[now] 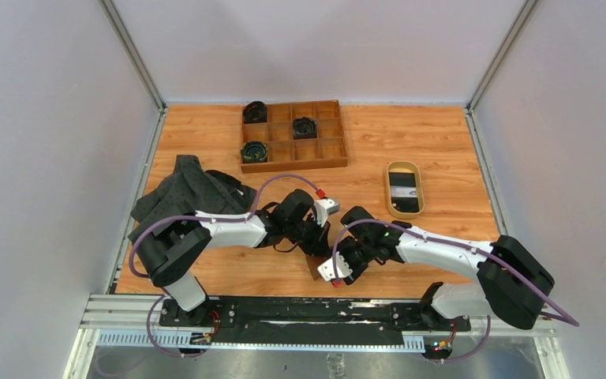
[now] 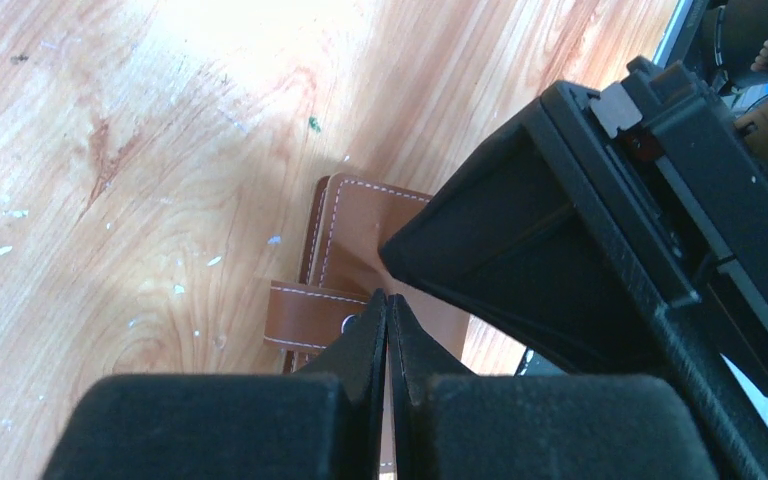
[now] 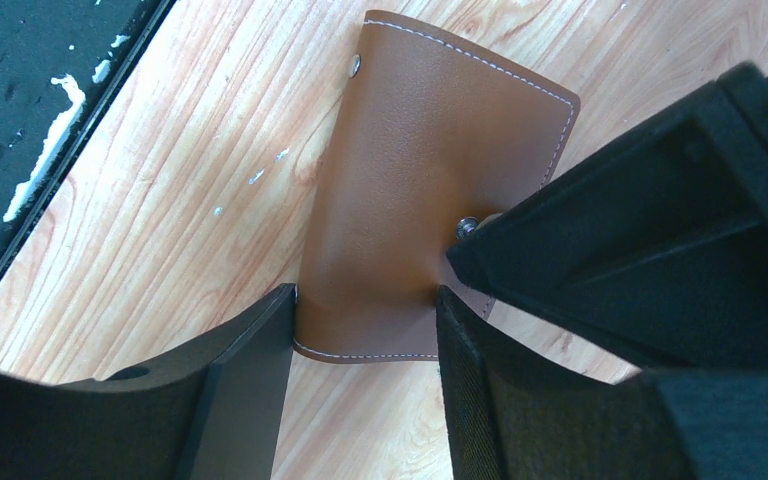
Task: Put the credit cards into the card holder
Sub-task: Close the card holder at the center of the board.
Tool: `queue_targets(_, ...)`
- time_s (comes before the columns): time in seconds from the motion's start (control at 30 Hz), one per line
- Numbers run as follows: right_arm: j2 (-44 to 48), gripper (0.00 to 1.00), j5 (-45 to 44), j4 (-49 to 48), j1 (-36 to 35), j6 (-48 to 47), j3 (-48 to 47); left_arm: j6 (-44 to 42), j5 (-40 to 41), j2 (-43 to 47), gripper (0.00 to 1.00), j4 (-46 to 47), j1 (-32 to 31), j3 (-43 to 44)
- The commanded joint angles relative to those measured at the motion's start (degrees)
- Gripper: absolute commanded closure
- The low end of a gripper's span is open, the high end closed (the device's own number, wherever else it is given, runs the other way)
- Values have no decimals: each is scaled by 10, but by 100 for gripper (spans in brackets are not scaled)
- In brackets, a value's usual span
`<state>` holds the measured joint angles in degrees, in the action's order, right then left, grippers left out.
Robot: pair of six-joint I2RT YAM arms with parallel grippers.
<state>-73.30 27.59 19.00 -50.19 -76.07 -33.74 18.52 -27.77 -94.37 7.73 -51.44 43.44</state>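
The card holder (image 3: 410, 180) lies on the wooden table (image 1: 442, 142) close to its near edge, between the 2 arms. Its brown outer leather faces the cameras and no inner sleeve shows, so it looks folded shut; I cannot tell whether the snap is fastened.

The right gripper (image 3: 365, 300) straddles the holder's narrow end. Its 2 fingers are apart, 1 at each long edge and seemingly touching the leather, but I cannot tell whether they are clamping it firmly. The left gripper (image 2: 388, 298) has its fingers pressed together with nothing visible between them. Its tip sits at the strap (image 2: 305, 315), just beside the snap stud (image 3: 467, 228).

Neither gripper carries a card. The credit cards (image 1: 405, 188) appear to be the dark flat pieces in the tan oval dish (image 1: 389, 189), well apart to the right and farther back. They are too small to count.

By my reading the task has barely begun. The step in hand is steadying the holder and working the strap open. Lifting each card from the dish and sliding it into a sleeve is all left to do.

A compartment tray (image 1: 292, 164) stands at the far edge, and a dark cloth (image 1: 193, 189) lies to the left.
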Motion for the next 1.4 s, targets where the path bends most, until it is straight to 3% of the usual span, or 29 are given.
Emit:
queue_targets(0.0,-20,51,-30,42,-9,10,14,0,-4,22,100,-8,7,-19)
queue_targets(0.27,-20,51,-27,42,-8,13,13,2,3,38,98,-8,10,-20)
queue_targets(0.47,-21,51,-25,43,-8,15,12,-7,33,87,65,-8,10,-31)
queue_targets(0.63,-21,51,-23,44,-9,16,11,-30,70,130,54,-9,12,-44)
queue_targets(0.77,-22,51,-22,45,-8,17,10,-56,79,120,52,-47,13,-28)
queue_targets(0.83,-24,51,-22,45,-9,17,10,-70,78,111,45,-68,11,-19)
queue_targets(1.0,-28,51,-20,47,-9,18,7,-112,126,100,42,-142,-11,8)
queue_targets(1.37,-30,52,-19,49,-9,20,6,-130,139,60,45,-146,-26,39)
